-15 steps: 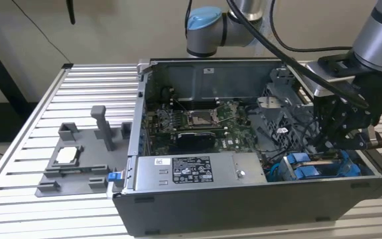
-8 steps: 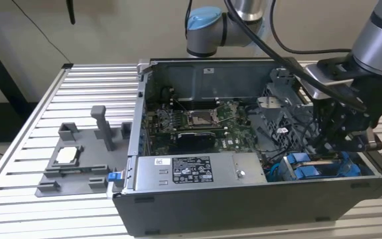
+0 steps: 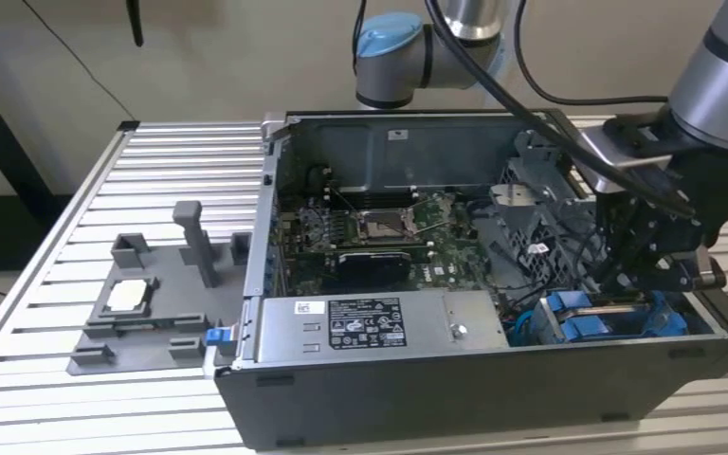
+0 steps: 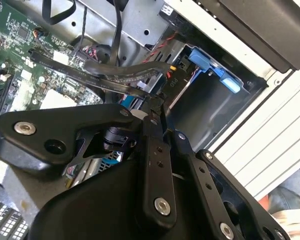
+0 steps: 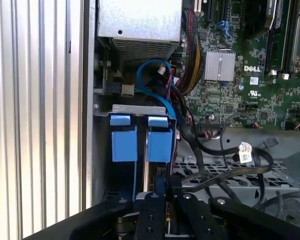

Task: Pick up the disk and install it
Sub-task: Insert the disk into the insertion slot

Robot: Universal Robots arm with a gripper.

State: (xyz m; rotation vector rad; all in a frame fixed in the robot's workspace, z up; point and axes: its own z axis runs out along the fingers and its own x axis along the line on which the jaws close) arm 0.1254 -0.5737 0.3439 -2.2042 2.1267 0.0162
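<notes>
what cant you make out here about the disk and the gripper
- Disk: in the first wrist view it stands edge-on between blue carrier tabs; its label face is hidden.
- Gripper: in the exterior view its fingertips drop behind the case wall, so its grip cannot be told.
- Drive bay floor: dark in both wrist views.
</notes>
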